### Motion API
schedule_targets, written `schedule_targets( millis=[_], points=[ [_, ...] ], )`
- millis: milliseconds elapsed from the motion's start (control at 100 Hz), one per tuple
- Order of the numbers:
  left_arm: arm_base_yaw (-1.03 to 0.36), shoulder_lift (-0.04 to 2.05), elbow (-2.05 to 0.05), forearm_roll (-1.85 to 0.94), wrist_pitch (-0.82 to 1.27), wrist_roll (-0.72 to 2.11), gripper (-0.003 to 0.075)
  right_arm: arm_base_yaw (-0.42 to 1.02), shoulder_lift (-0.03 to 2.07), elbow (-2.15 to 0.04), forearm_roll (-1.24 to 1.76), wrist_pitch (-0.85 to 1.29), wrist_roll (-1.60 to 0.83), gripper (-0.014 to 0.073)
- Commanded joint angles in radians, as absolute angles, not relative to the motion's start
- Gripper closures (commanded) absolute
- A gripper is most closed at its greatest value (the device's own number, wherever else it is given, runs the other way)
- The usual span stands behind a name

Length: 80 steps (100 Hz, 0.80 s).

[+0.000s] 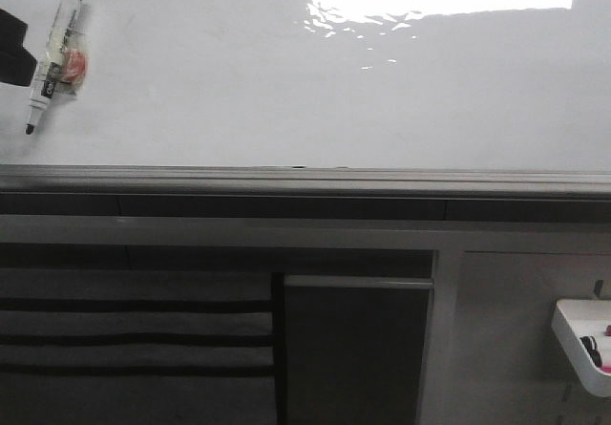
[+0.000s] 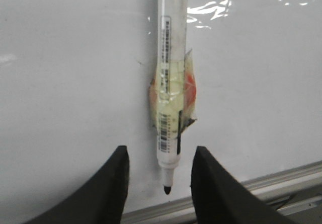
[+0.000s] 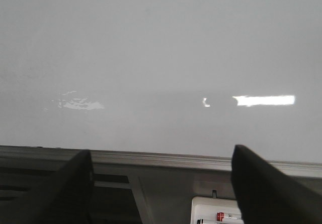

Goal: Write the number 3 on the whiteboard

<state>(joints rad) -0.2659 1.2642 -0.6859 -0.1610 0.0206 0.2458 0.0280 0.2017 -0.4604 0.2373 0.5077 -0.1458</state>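
Whiteboard [image 1: 286,91] blank, no 3 yet. Marker [image 1: 55,51] w/ taped midsection lies at board's 10 o'clock, tip toward rail [image 1: 305,179]. Left gripper [image 2: 160,183] open, fingers straddling tip, not touching. Best: advance further, clamp at tape wrap, not tip. Right gripper [image 3: 161,183] open, idle near 5 o'clock, above tray [image 1: 582,344].
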Motion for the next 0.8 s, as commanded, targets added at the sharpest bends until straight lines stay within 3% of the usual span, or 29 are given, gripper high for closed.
schedule_targets(
  millis=[0,500,570,790],
  points=[
    [-0.273,1.286,-0.74,-0.172,-0.077,0.244,0.0459,0.023,0.224,-0.485,0.246,0.437,-0.153,0.0084],
    [-0.273,1.416,-0.787,-0.172,-0.112,0.244,0.0461,0.023,0.224,-0.485,0.246,0.437,-0.153,0.0084],
    [-0.273,1.416,-0.787,-0.172,-0.112,0.244,0.0492,0.023,0.224,-0.485,0.246,0.437,-0.153,0.0084],
    [-0.273,1.416,-0.787,-0.172,-0.104,0.244,0.0706,0.023,0.224,-0.485,0.248,0.437,-0.153,0.0084]
  ],
)
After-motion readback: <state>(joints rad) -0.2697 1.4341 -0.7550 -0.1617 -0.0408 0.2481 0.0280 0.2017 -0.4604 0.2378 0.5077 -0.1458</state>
